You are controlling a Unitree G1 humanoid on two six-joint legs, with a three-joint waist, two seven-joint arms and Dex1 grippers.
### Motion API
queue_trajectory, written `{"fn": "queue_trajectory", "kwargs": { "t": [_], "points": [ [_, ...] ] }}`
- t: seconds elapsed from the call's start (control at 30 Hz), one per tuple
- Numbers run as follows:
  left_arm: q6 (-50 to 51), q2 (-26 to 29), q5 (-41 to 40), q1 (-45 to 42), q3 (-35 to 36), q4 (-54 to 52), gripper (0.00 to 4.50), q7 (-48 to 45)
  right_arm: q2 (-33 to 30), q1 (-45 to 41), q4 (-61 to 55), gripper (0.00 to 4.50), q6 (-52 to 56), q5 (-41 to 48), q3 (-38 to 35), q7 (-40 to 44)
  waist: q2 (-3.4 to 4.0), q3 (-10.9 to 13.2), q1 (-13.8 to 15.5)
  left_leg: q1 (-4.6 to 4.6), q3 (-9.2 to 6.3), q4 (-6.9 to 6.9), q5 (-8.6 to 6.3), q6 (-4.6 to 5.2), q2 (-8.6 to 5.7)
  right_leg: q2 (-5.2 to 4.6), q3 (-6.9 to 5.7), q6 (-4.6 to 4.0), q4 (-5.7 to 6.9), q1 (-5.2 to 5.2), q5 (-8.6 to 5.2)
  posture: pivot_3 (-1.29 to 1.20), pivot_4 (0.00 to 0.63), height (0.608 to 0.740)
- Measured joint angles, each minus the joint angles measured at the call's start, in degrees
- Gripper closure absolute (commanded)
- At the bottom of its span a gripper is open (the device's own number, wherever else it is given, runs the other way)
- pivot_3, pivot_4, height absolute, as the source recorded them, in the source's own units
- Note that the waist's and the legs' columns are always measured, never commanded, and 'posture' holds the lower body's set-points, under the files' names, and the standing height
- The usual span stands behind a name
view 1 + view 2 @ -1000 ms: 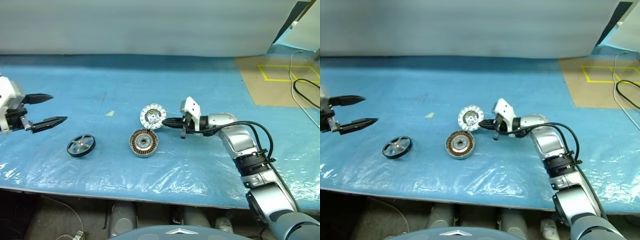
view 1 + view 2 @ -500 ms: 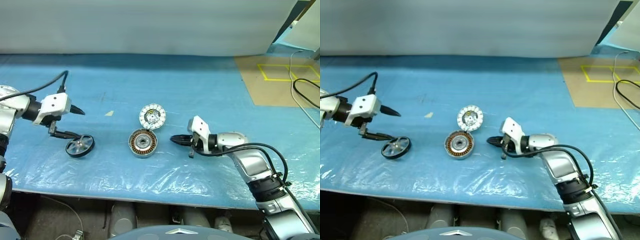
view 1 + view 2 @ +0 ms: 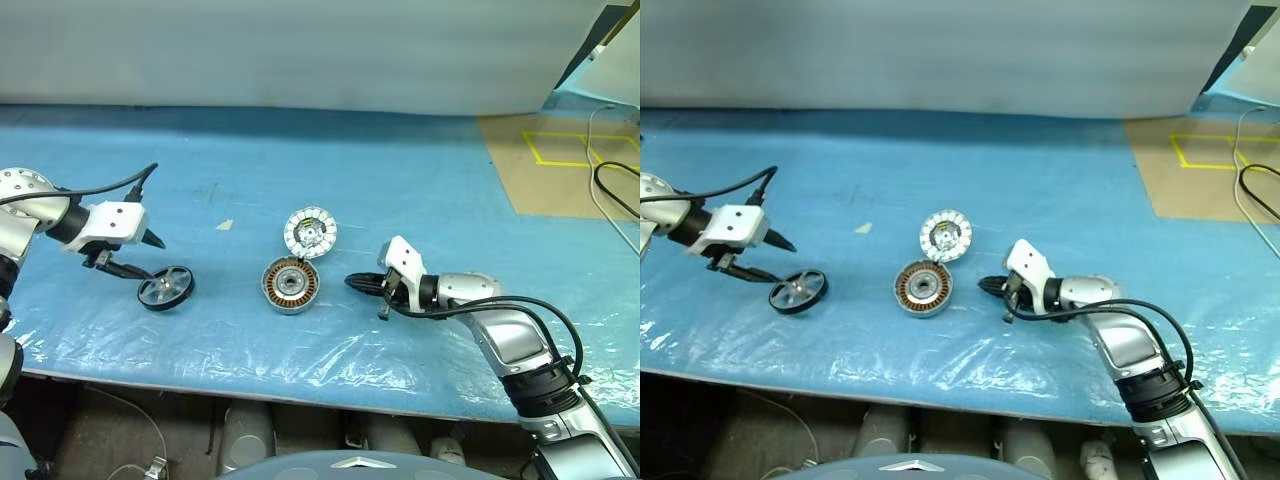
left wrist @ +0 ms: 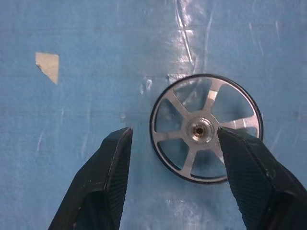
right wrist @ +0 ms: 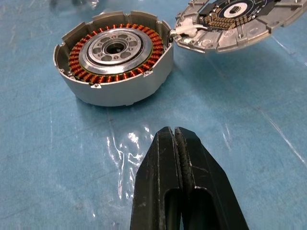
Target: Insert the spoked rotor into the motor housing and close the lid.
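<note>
Rotor pick-up, seen from the head and wrist cameras. The rotor [image 3: 166,288], a dark-rimmed wheel with silver spokes and a small hub, lies flat on the table [image 3: 400,180] near its front edge, towards the left end, with its axle upright. Being round, it offers no preferred long axis. The rim can be taken from any side.

The left gripper [image 3: 152,258] hangs just above and to the outer side of the rotor, pointing steeply down, with its jaws apart and nothing between them. In the left wrist view one finger [image 4: 108,172] stands over bare table outside the rim, and the other finger lies over the wheel beside the hub. The gap therefore spans one side of the rim rather than the whole disc.

The housing [image 3: 290,285], a grey cup ringed inside with copper windings, sits to the rotor's right, well apart from it and about midway along the front edge. Its lid [image 3: 309,232], with a white-segmented rim, lies open just behind it and touches its back rim.

The right gripper [image 3: 352,282] rests beside the housing on the far side from the rotor, with its jaws pressed together and empty.

Judgement: the left arm is much the nearer to the rotor. After the grasp, the carry runs rightward along the front edge to the housing.
</note>
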Motion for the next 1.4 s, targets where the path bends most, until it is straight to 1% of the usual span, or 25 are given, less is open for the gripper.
{"fn": "queue_trajectory", "kwargs": {
  "t": [0.17,0.4,0.73,1.4],
  "points": [
    [-1.1,0.3,-2.4,0.0,-4.2,-2.2,1.53,0.0,0.0,1.4,-1.1,4.5,0.4,0.1,0.3,-0.3,0.0,0.0,0.1,0.0,0.01,0.02,0.0,0.0,0.0,0.0,0.0,0.0,0.01,0.01,0.0,0.0,0.15,0.74],
    [-2.7,-0.3,-2.9,-0.2,-7.2,-1.8,1.53,0.0,-0.2,2.7,-2.0,4.5,0.8,0.1,0.4,-1.3,0.0,0.0,0.1,0.02,0.0,0.01,0.0,-0.01,0.0,0.0,0.0,0.01,0.01,0.01,0.01,0.0,0.15,0.74],
    [-6.6,-3.3,0.5,-0.6,-7.8,3.0,1.53,0.0,-1.0,4.1,-2.8,4.5,0.9,0.1,0.3,-2.7,0.0,0.0,0.1,0.03,-0.02,0.03,0.0,-0.01,-0.01,0.0,0.0,0.03,0.01,0.04,0.01,0.0,0.15,0.74],
    [-8.1,-4.0,3.9,0.8,-7.1,4.7,1.53,0.0,-1.8,4.5,-4.6,4.5,3.4,0.6,0.2,-3.9,0.0,0.0,0.1,0.04,-0.03,0.02,0.0,-0.01,-0.01,0.0,0.0,0.03,0.02,0.04,0.01,0.0,0.15,0.74]
  ]
}}
